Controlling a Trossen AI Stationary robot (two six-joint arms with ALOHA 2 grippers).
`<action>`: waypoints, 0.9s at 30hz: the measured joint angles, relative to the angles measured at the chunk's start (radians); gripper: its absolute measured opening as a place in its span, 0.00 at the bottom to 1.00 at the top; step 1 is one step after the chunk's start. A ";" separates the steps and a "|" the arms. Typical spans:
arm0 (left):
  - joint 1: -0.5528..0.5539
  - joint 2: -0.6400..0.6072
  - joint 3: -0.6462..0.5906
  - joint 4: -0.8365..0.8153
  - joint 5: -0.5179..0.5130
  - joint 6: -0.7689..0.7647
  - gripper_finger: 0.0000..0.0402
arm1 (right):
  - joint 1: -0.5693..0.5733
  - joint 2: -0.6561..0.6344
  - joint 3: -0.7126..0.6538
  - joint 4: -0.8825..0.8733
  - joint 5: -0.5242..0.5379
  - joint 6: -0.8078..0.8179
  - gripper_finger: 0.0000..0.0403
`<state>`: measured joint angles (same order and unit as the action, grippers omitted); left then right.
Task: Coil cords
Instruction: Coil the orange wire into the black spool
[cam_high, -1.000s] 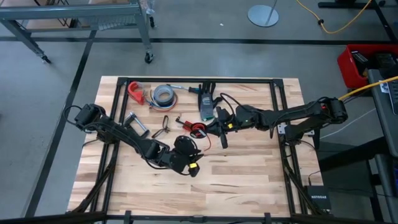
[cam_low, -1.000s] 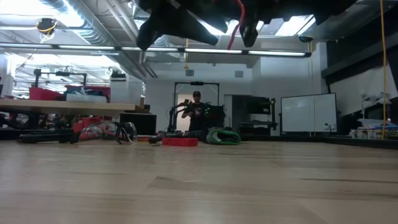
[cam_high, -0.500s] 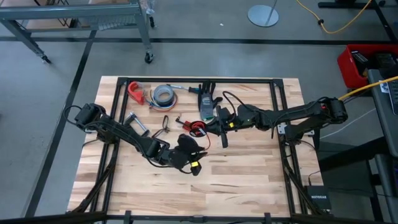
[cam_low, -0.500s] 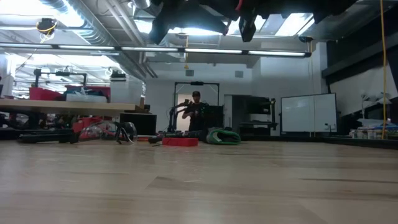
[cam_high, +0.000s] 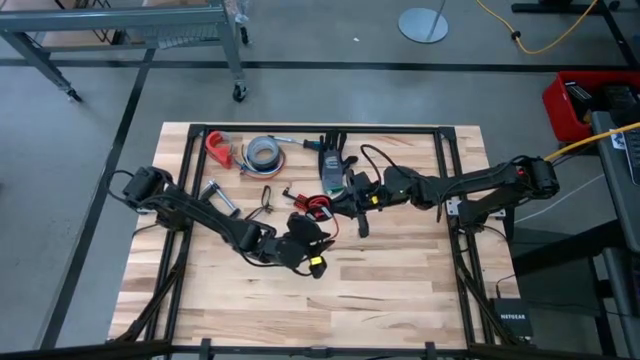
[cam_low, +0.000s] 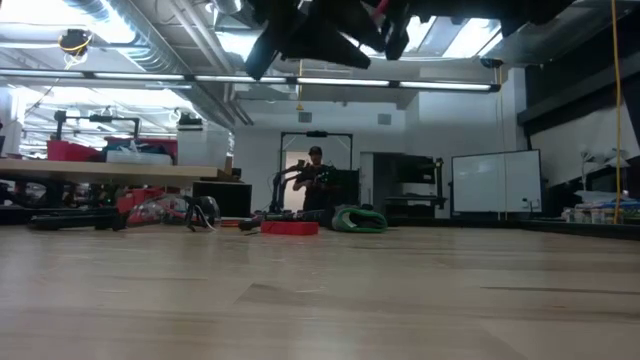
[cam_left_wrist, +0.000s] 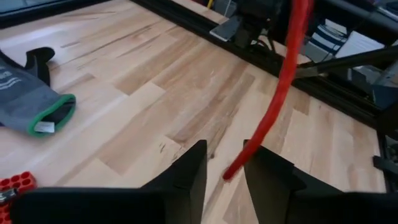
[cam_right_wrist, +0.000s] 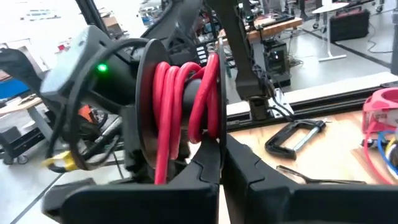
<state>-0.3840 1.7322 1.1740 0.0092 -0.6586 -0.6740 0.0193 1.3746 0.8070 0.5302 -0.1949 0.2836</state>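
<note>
At the near middle of the bench (cam_high: 400, 290), your left claw (cam_left_wrist: 225, 163) has its fingers apart. The free red end of the cords (cam_left_wrist: 281, 93) hangs between them, not pinched. Close on that tail before you turn, and feed it under light tension. Just beyond, your right claw (cam_right_wrist: 221, 163) is shut tight beside the wound red turns. Hold it steady and lay each new loop alongside them, never crossing.

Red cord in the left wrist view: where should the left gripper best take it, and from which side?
Near its loose end, I think. The red cord hangs thin and nearly straight, its tip between the left gripper's open fingers, so close across it from both sides there.
</note>
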 joint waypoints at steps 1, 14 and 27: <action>0.000 0.006 0.000 0.001 -0.001 -0.007 0.23 | 0.000 0.000 0.000 -0.003 -0.007 0.000 0.01; -0.061 0.011 0.000 -0.049 -0.065 -0.070 0.01 | 0.000 0.000 -0.001 -0.127 -0.084 0.000 0.01; -0.118 0.011 0.000 -0.183 -0.086 -0.251 0.01 | 0.000 0.000 -0.001 -0.370 -0.241 -0.004 0.01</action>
<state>-0.5021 1.7432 1.1740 -0.1734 -0.7448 -0.9250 0.0193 1.3743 0.8062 0.1600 -0.4359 0.2800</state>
